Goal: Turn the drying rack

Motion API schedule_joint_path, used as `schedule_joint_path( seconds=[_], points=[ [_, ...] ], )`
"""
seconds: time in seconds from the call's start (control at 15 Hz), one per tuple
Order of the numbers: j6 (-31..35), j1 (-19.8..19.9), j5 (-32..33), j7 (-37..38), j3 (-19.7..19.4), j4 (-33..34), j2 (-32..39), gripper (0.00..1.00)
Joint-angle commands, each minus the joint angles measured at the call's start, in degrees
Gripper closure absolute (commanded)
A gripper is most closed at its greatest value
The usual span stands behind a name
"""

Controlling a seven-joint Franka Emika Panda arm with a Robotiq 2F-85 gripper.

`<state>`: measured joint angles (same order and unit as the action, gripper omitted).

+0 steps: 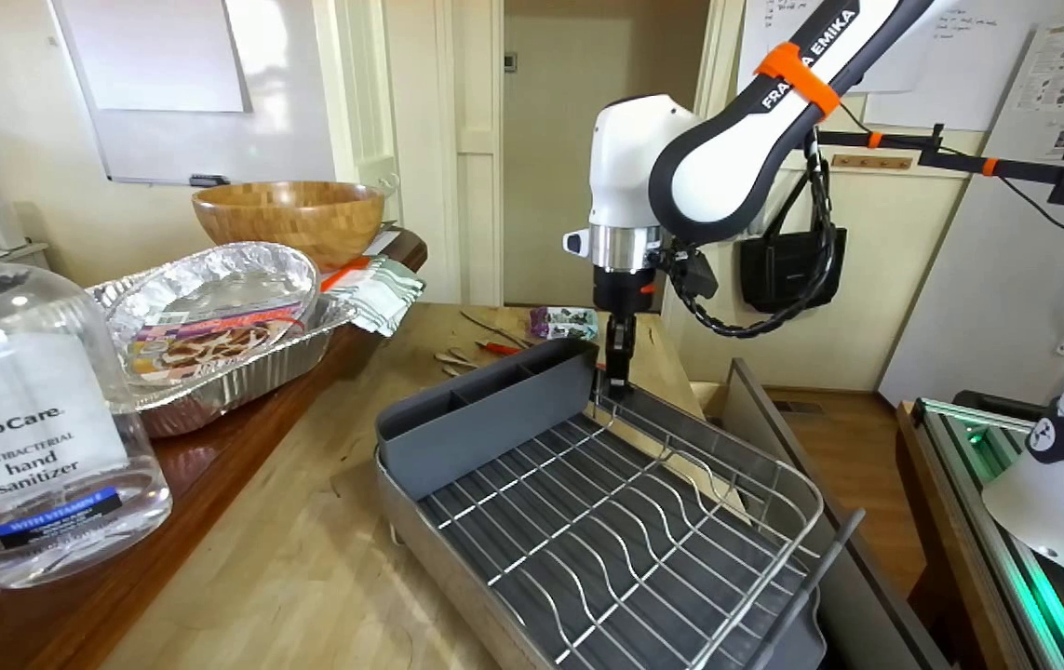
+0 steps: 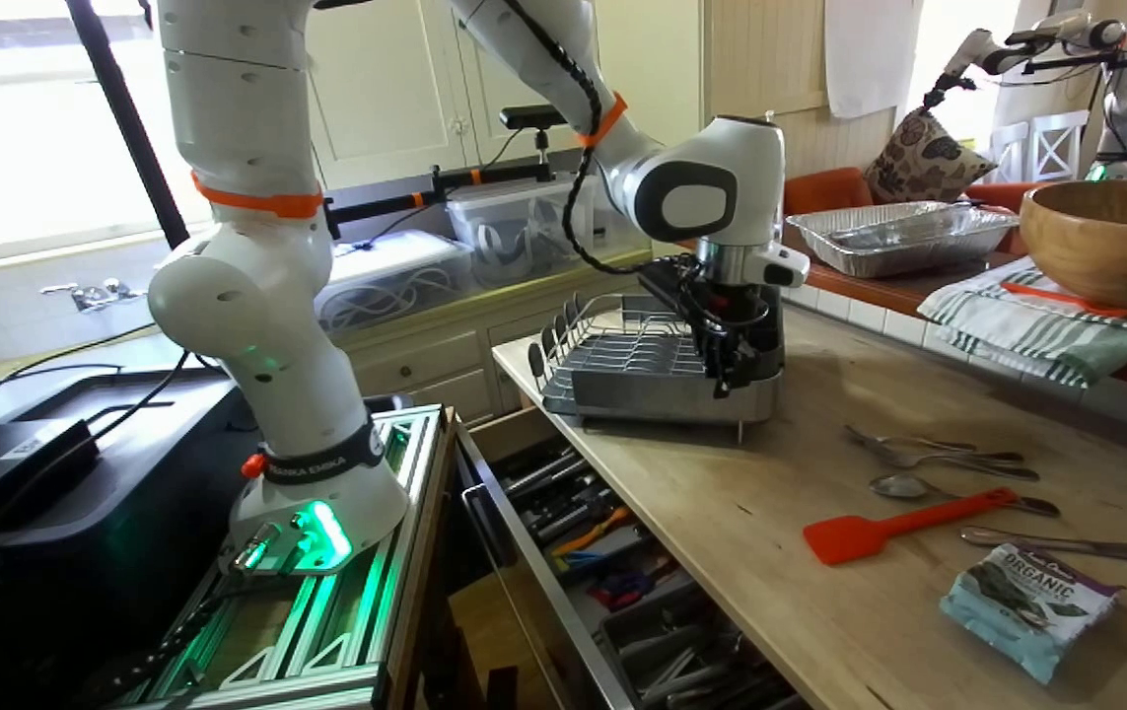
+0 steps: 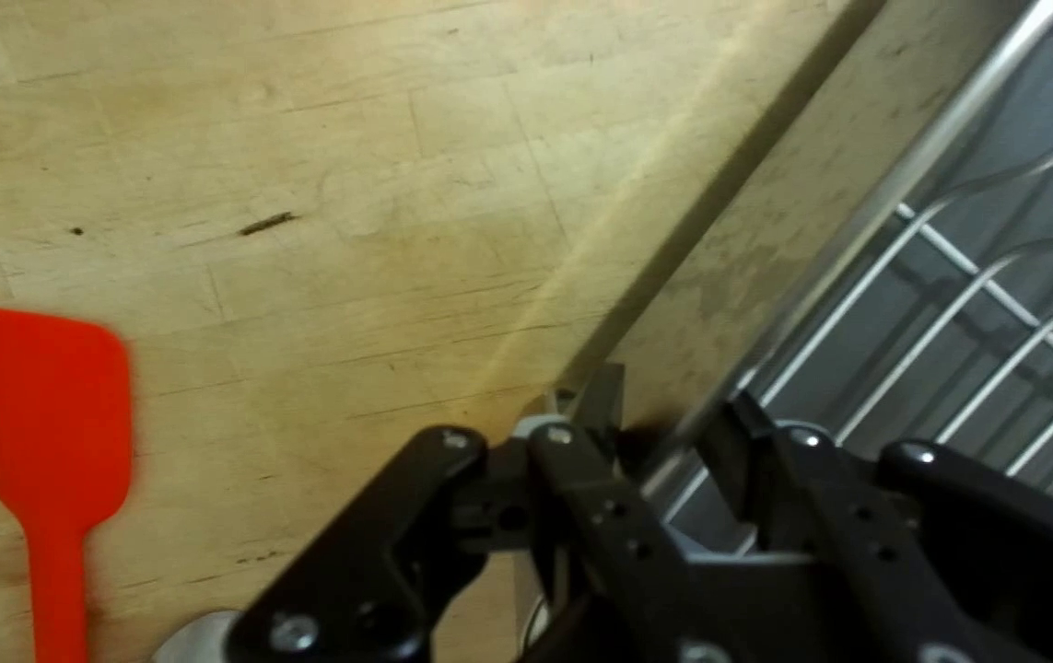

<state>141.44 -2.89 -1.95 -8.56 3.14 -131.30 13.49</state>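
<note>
One long wooden worktop (image 2: 859, 631) ran through a kitchen with pale cabinets (image 2: 381, 108), a doorway (image 1: 606, 158) and a bright window (image 2: 31, 148). Your drying rack (image 2: 642, 396), silver wire over a dark grey tray, stood upright on it, close to the edge beside a pulled-out drawer (image 1: 769, 437). A grey utensil holder (image 1: 494, 428) filled one end of the rack.

Your hand (image 3: 669, 437) pointed down at the rack's rim, at the corner just beside the end of that holder. In the wrist view its two fingers (image 3: 572, 465) stood a little apart, one outside the rack and one inside, with the rim running between them. You could not tell whether they were clamped on the rim or only straddled it.

Near the rack but apart from it, a red spatula (image 2: 849, 539) lay flat among forks (image 2: 948, 460), a spoon (image 2: 903, 486), a knife (image 2: 1066, 543) and a snack packet (image 2: 1031, 602). On a raised brown ledge (image 1: 224, 475) alongside sat foil trays (image 2: 883, 258), a wooden bowl (image 2: 1105, 237), a striped towel (image 2: 1026, 335) and a hand sanitizer bottle (image 1: 38, 419). In an exterior view, your arm (image 2: 760, 177) and hand hid part of the rack.
</note>
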Motion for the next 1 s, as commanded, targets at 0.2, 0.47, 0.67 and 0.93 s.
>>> schedule_joint_path(
  seconds=[0.2,0.47,0.67,0.93],
  points=[
    [-7.19,1.45,4.69,-7.11,-0.26,6.21,3.36,0.93],
    [-8.89,1.65,8.21,-10.19,-0.35,9.44,5.1,0.93],
    [-8.59,1.36,11.01,-11.0,-0.51,11.73,6.74,0.93],
    [-7.41,0.81,15.12,-13.29,-0.09,14.48,8.58,0.93]
  ],
)
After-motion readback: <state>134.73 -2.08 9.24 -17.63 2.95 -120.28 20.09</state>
